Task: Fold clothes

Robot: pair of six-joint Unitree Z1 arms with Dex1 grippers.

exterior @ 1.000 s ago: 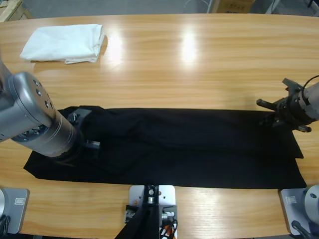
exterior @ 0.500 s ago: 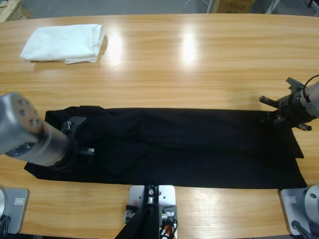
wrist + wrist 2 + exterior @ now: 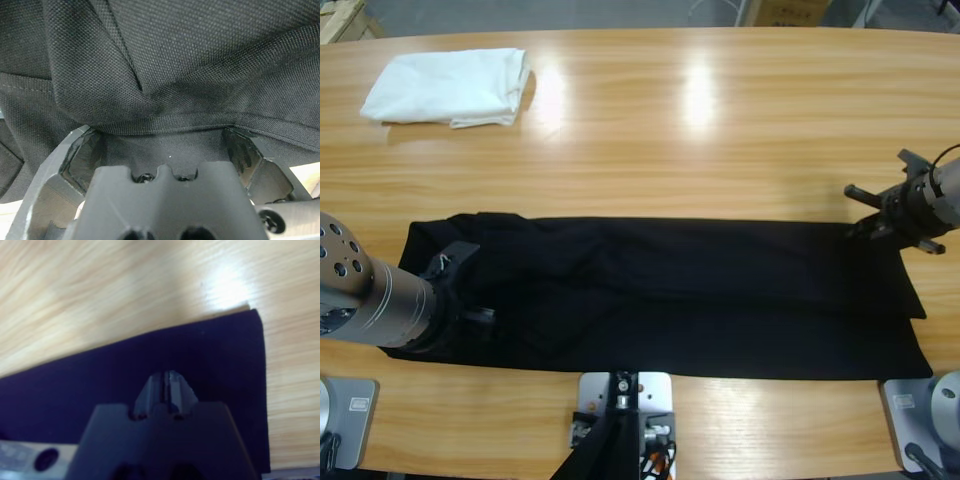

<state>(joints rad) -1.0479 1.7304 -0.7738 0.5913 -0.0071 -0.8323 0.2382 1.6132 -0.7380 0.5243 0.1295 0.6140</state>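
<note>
High view looks down at a slant on the desk; both wrist views sit close against the black shirt (shared).

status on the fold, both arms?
Left gripper open, black shirt bunched between jaws. Right gripper shut over shirt's far corner. White garment well clear.

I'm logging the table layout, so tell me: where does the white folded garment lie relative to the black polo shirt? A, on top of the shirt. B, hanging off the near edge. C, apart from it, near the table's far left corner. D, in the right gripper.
C: in the high view the white folded garment lies on bare wood at the far left, well apart from the black polo shirt.
</note>
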